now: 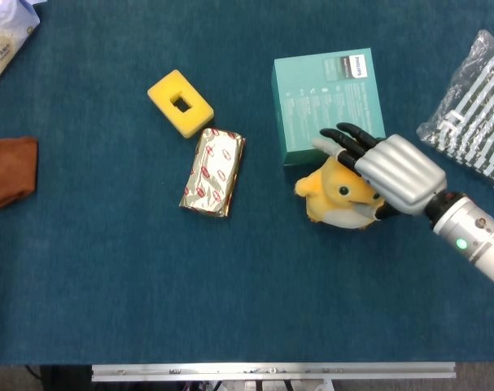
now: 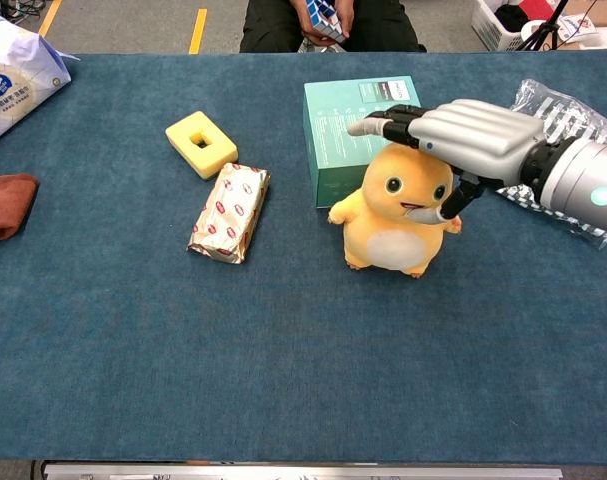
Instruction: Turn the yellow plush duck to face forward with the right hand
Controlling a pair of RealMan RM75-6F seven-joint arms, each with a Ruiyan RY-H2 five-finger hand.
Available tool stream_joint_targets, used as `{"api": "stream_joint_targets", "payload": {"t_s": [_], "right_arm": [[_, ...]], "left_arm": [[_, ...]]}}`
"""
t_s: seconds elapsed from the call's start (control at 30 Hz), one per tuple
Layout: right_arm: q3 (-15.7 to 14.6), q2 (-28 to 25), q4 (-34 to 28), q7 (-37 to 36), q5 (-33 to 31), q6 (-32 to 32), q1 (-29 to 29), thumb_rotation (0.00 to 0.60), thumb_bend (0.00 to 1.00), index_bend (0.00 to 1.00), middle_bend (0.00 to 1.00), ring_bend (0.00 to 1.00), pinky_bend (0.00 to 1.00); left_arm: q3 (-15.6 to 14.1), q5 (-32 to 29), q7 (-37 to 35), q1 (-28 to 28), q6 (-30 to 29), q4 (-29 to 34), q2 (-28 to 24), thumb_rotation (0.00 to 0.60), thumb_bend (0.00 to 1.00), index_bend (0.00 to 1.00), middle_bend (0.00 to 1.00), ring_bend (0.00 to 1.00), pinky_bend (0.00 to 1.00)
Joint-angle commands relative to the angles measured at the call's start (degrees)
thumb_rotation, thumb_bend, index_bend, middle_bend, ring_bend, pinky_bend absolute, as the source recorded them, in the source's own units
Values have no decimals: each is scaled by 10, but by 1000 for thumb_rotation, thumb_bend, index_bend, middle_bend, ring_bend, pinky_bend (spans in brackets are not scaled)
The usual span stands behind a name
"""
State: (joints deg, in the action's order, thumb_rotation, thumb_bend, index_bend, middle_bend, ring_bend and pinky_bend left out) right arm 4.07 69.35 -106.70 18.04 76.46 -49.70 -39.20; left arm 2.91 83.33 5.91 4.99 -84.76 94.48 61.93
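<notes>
Seen from the head camera: yellow plush duck [image 1: 338, 198] just right of centre on the blue table [image 1: 108, 285], touching the 6 o'clock edge of the teal box [image 1: 328, 106], box shut, contents hidden. Right hand [image 1: 385, 167] spread over the duck's head from 3 o'clock, dark fingers [image 1: 344, 140] stretched out toward the box and apart; contact with the head hard to judge, much of the duck covered by the palm. At 9 o'clock of the duck, a foil-wrapped pack [image 1: 213, 173]; at its 11 o'clock, a yellow foam block [image 1: 180, 103] with a square hole, nothing inside. Striped plastic bag [image 1: 473, 106] cut off at the right edge, brown cloth [image 1: 9, 171] and white packet [image 1: 6, 37] cut off at the left. From the chest camera: duck [image 2: 395, 215] upright, face and white belly turned toward the camera, slightly tilted. Right hand [image 2: 463, 135] laid flat above the head, fingers [image 2: 383, 125] extended and released, thumb [image 2: 453, 200] hanging beside the duck's cheek at 3 o'clock; gripping nothing. Left hand nowhere visible. Teal box [image 2: 343, 125] directly behind at 11 o'clock, partly hidden.
</notes>
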Motion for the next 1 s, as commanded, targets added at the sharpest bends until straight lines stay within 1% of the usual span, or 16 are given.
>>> {"api": "stream_joint_targets", "payload": {"t_s": [0.03, 0.1, 0.13, 0.2, 0.27, 0.37, 0.5, 0.53, 0.6, 0.67, 0.7, 0.73, 0.77, 0.87, 0.93, 1.0], "right_arm": [[2, 11, 9, 4, 4, -15, 3, 600, 222, 146, 215, 113, 253], [5, 27, 20, 6, 8, -33, 7, 600, 270, 303, 328, 237, 395], [6, 33, 25, 7, 9, -39, 9, 600, 321, 390, 392, 314, 484], [8, 45, 34, 8, 9, -49, 11, 600, 423, 489, 470, 406, 577], [9, 51, 38, 15, 5, -52, 11, 600, 502, 538, 513, 463, 619], [10, 54, 37, 19, 2, -55, 11, 600, 507, 559, 539, 492, 631], [8, 51, 33, 12, 8, -59, 12, 600, 492, 560, 541, 493, 633], [8, 50, 33, 10, 10, -58, 12, 600, 482, 540, 529, 482, 626], [5, 43, 30, 4, 14, -51, 10, 600, 460, 464, 484, 431, 566], [2, 33, 25, -3, 14, -39, 6, 600, 392, 276, 386, 323, 395], [2, 28, 22, -4, 12, -34, 4, 600, 355, 203, 346, 285, 341], [2, 24, 20, -4, 11, -31, 3, 600, 279, 83, 271, 216, 256], [1, 20, 17, -2, 11, -29, 2, 600, 191, 20, 202, 153, 193], [2, 13, 10, 5, 9, -32, 1, 600, 26, 0, 98, 55, 101], [4, 12, 8, 7, 9, -36, 2, 600, 0, 0, 76, 33, 82], [4, 8, 2, 6, 10, -37, 2, 600, 0, 0, 69, 24, 78]], "left_arm": [[0, 1, 1, 0, 1, 0, 1, 600, 382, 449, 468, 373, 388], [0, 1, 0, 1, 1, -1, 1, 600, 382, 449, 468, 373, 388], [-1, 1, 0, 1, 1, -1, 1, 600, 382, 449, 468, 373, 388], [0, 1, 0, 0, 0, -2, 1, 600, 382, 450, 468, 373, 388], [0, 0, -1, -1, 0, -2, 0, 600, 382, 450, 468, 373, 388], [0, -1, -1, -2, -1, -2, -1, 600, 382, 450, 468, 373, 388], [0, 0, -3, -2, -2, -2, -1, 600, 382, 450, 468, 373, 388], [0, 1, -3, -2, -2, -2, -1, 600, 382, 450, 468, 373, 388], [-1, 1, -3, -2, -2, -3, -1, 600, 382, 450, 468, 373, 388], [0, 2, -4, -2, -3, -3, -1, 600, 382, 450, 468, 373, 388], [0, 3, -4, -2, -4, -3, -1, 600, 382, 450, 468, 373, 388], [0, 2, -5, -2, -4, -3, -1, 600, 382, 450, 468, 373, 388], [0, 3, -5, -2, -4, -3, -1, 600, 382, 450, 468, 373, 388], [0, 2, -4, -2, -4, -4, 0, 600, 382, 450, 468, 373, 387], [1, 2, -4, -2, -4, -4, 0, 600, 382, 450, 468, 373, 387], [1, 3, -4, -2, -5, -4, 0, 600, 382, 450, 468, 373, 387]]}}
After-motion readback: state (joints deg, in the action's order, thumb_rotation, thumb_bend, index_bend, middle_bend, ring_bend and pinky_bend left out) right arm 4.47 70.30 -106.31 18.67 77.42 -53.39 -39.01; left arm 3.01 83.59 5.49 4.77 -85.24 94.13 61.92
